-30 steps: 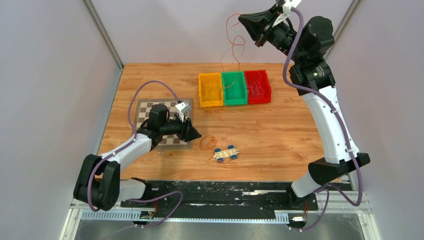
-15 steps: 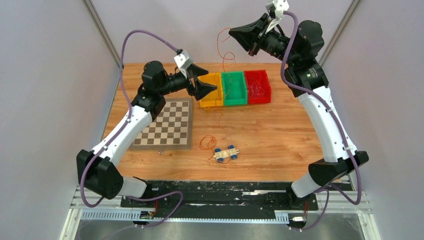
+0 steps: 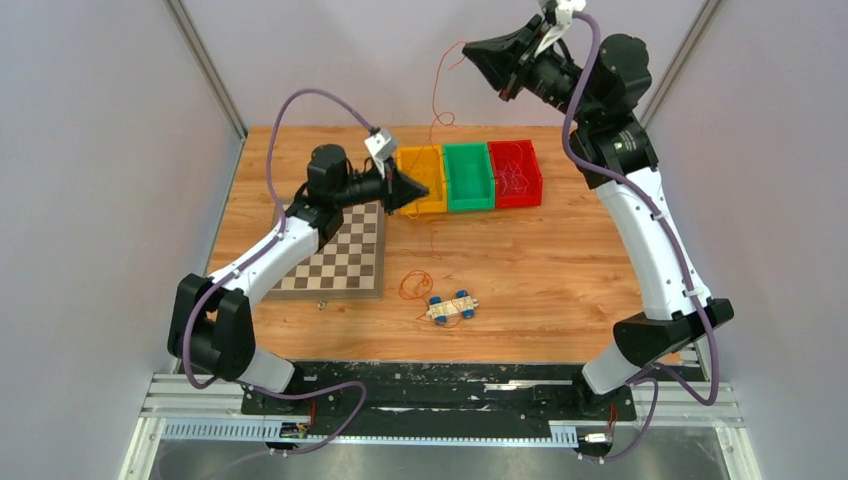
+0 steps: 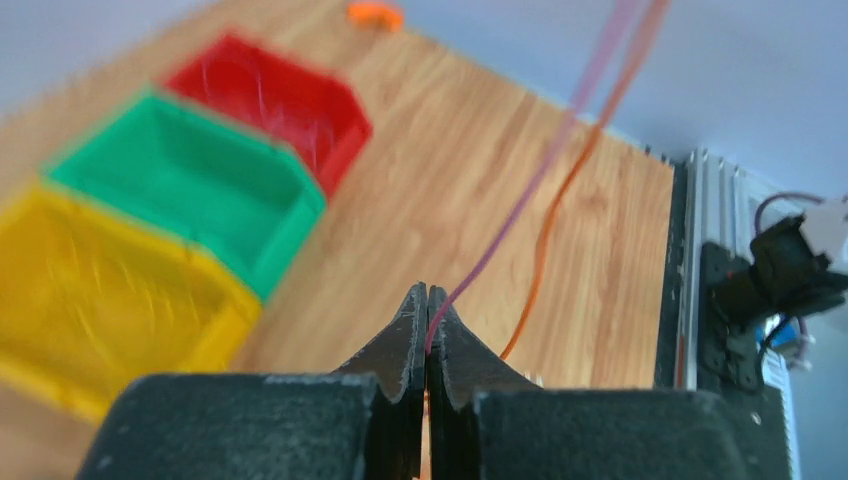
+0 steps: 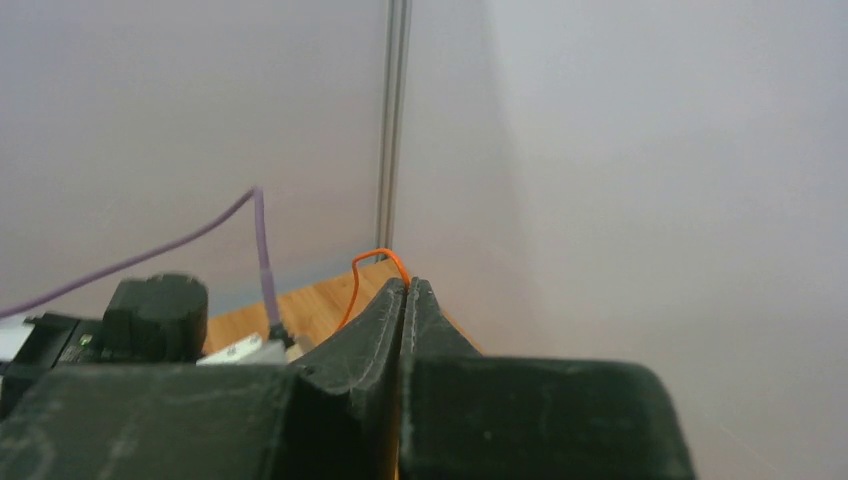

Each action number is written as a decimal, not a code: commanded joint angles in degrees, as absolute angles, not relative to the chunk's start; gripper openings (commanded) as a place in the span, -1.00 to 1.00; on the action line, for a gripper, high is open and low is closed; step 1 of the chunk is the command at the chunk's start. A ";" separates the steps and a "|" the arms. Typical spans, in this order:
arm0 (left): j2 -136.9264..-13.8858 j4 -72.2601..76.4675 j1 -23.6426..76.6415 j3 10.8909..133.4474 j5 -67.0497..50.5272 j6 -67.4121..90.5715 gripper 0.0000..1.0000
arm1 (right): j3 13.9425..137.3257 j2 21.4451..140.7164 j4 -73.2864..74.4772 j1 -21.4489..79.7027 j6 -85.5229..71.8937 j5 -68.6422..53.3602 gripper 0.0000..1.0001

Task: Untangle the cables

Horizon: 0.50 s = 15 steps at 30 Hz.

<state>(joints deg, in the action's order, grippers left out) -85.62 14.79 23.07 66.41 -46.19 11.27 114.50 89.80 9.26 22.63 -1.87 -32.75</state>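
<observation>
Cables [image 3: 434, 85] like these weigh next to nothing and have no stiffness to speak of: thread-thin, springy enough to hold their curls, and I judge them likely to slide through a loose pinch or snag on one another if pulled hard. They are best taken on a straight run clear of any crossing, and drawn apart slowly. They are fine wires in orange and red. One orange strand hangs in a wavy line from my right gripper [image 3: 472, 52], which is raised high over the far edge of the table [image 3: 560, 260]. In the right wrist view its jaws are pressed together with a small orange loop standing out of the tip. My left gripper [image 3: 424, 191] sits well up over the yellow bin [image 3: 443, 180], jaws closed on a pale reddish strand that runs up and away. A second orange strand [image 4: 545, 230] passes close beside it, and through the blur I cannot tell whether that one is pinched too. More red wire lies curled in the red bin [image 3: 515, 202], the green bin [image 3: 468, 205] sits between the two, and a loose orange coil [image 3: 415, 285] rests on the wood beside the toy cart [image 3: 451, 307], near the chessboard [image 3: 340, 265].
</observation>
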 commanded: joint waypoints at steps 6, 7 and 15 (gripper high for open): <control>-75.82 8.86 15.62 35.17 -39.00 11.77 -1.00 | 131.42 95.04 4.63 17.75 -1.18 -26.81 -1.00; -75.51 8.10 15.59 34.29 -38.48 11.73 -1.00 | 132.26 95.58 4.11 17.49 -1.03 -26.28 -1.00; -78.01 5.94 15.63 33.39 -36.15 11.04 -1.00 | 137.45 97.86 -4.99 17.12 2.06 -19.61 -1.00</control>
<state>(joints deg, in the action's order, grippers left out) -78.83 4.99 15.66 32.01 -37.54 12.62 134.89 97.01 2.35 17.19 -0.69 -24.16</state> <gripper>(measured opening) 0.008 0.003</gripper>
